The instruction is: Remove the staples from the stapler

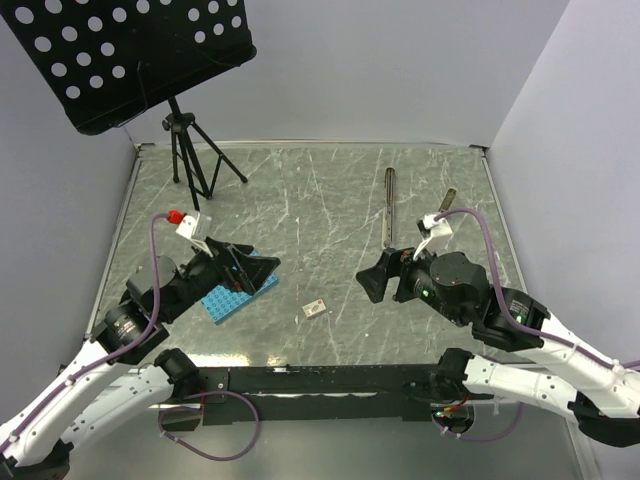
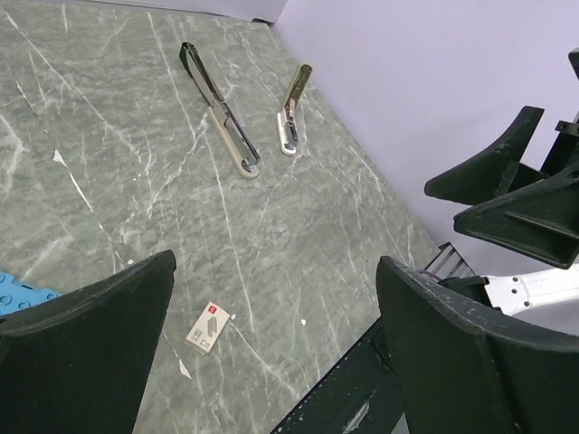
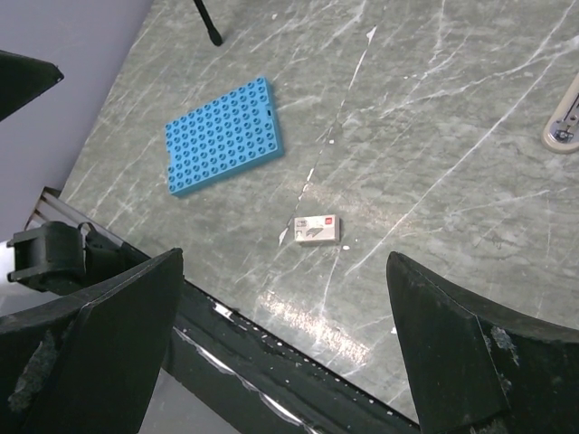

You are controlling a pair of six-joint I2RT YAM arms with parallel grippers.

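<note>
The stapler (image 1: 388,205) lies opened flat at the far right of the marble table, with its black and silver-white halves in one line; the left wrist view shows it too (image 2: 222,113). A short brassy bar with a white end (image 2: 290,110) lies apart to its right (image 1: 447,198). I cannot make out any staples. My left gripper (image 1: 250,268) hovers open at the near left, empty (image 2: 276,271). My right gripper (image 1: 378,280) hovers open just short of the stapler's near end, empty (image 3: 285,262). One rounded end of the stapler (image 3: 564,125) shows at the right wrist view's edge.
A small white box with a red mark (image 1: 314,308) lies at the near middle, between the grippers (image 3: 317,229). A blue studded plate (image 1: 232,298) sits under the left gripper. A black tripod stand (image 1: 190,150) with a perforated board (image 1: 130,50) occupies the far left corner. Walls enclose the table.
</note>
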